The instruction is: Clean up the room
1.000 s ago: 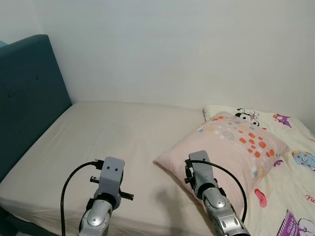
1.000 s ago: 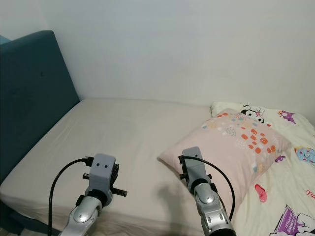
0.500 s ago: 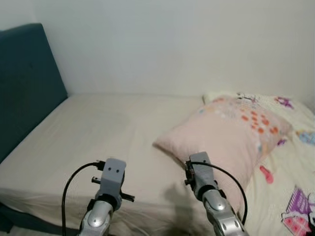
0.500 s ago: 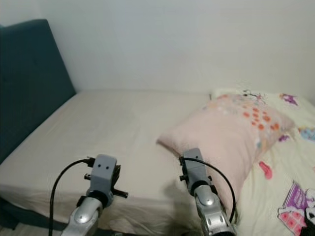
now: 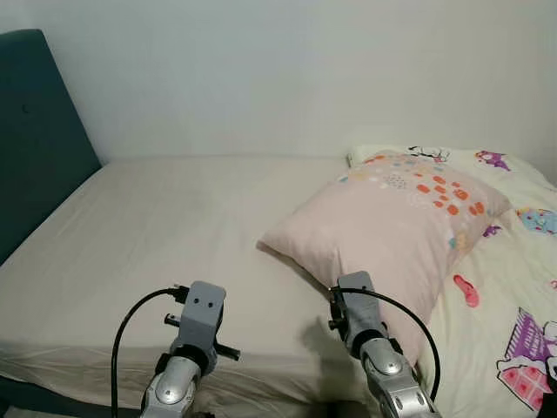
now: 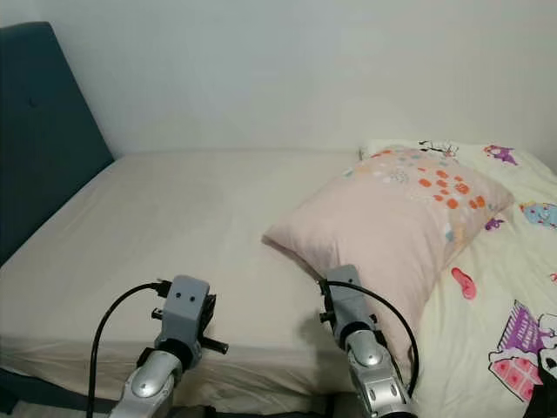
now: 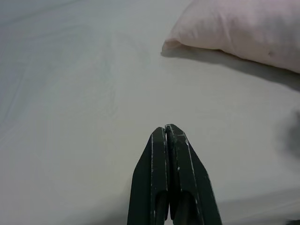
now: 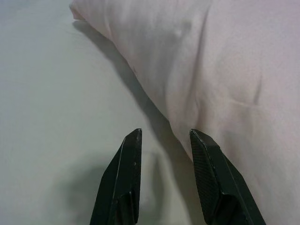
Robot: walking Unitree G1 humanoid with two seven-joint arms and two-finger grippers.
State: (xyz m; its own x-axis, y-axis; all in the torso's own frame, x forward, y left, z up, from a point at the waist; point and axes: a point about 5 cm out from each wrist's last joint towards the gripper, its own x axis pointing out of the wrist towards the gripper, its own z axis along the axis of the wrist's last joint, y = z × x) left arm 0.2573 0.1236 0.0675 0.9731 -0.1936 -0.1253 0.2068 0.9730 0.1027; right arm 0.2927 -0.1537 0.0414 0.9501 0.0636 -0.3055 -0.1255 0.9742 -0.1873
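Pillow (image 5: 392, 222): lying on the bed (image 5: 157, 235) at two o'clock. View is panning right; headboard (image 5: 35, 131) sliding off. Right gripper (image 8: 164, 140), fingers spread, nearing its edge. Left gripper (image 7: 165, 133) pressed together. You are lining up a grab.

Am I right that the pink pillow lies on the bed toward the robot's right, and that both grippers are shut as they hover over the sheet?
Not quite. The left gripper is shut, but the right gripper is open, its fingers apart beside the pink pillow, as the right wrist view shows. The pillow does lie on the bed toward the robot's right.
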